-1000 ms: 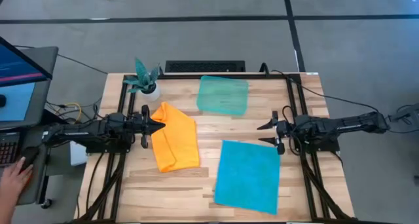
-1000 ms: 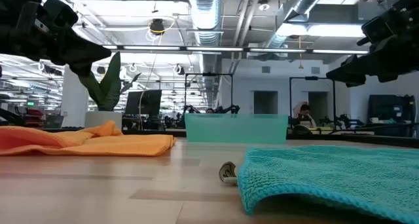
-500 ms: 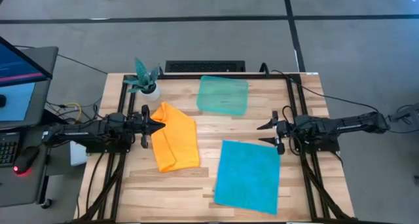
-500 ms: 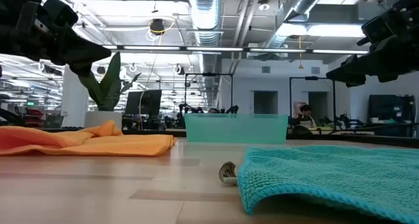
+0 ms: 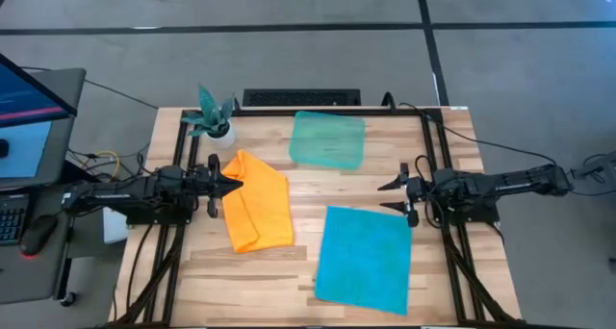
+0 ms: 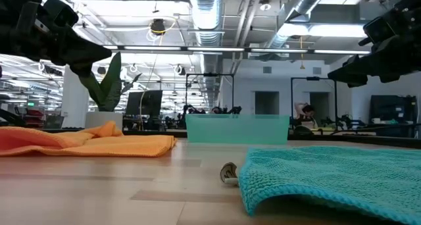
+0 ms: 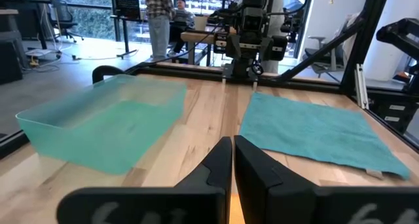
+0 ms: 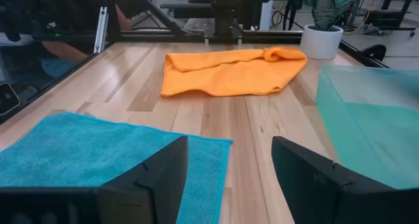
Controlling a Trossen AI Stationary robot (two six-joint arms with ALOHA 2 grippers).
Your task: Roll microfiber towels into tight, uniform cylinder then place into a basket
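Observation:
The orange towel [image 5: 257, 209] lies crumpled and folded on the table's left half. The turquoise towel [image 5: 365, 256] is spread flat at the near right. The teal basket [image 5: 328, 139] stands at the far middle. My left gripper [image 5: 237, 186] hovers shut, level, over the orange towel's far left corner, clear of it as the low view shows. My right gripper [image 5: 383, 197] hangs open above the turquoise towel's far right corner, pointing toward the table's middle; nothing is between its fingers [image 8: 157, 175].
A small white pot with a teal plant [image 5: 214, 117] stands at the far left corner. A dark bar [image 5: 300, 98] lies along the far edge. Bare wood shows between the two towels and along the near left. A monitor and desk [image 5: 34, 108] stand left of the table.
Both arms and both towels have kept still. A hand that rested on the mouse at the desk beside the table's left has gone out of view.

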